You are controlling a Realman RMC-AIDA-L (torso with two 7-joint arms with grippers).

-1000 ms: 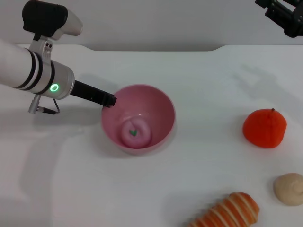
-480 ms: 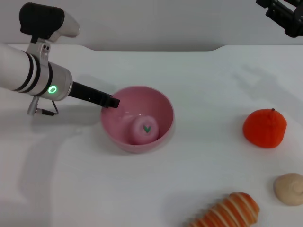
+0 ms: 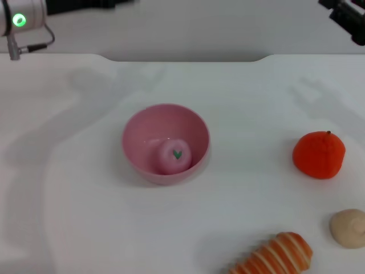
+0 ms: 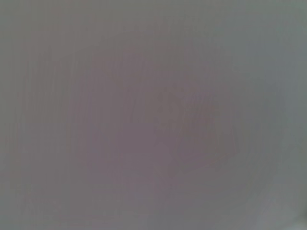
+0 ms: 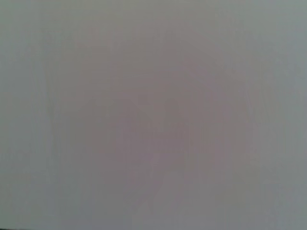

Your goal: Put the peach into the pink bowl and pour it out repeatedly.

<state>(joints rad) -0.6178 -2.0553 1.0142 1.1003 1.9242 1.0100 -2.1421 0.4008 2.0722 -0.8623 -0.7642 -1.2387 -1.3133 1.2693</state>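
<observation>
The peach (image 3: 174, 156) sits inside the pink bowl (image 3: 137, 134), resting on the bottom toward the side nearer the robot's right, its small green leaf mark facing up. The bowl stands upright on the white counter (image 3: 85, 217), roughly in the middle, with nothing touching it. Well off to the right lies an orange-red round fruit (image 3: 319, 154); nearer the front edge are a beige lumpy ball (image 3: 348, 228) and a striped orange bread-like piece (image 3: 276, 255), each apart from the others. The left claw (image 3: 114, 3) is up at the far left corner, above the counter's back edge; I cannot tell how its fingers stand. The right claw (image 3: 349, 20) hangs at the far right corner, about half open.
</observation>
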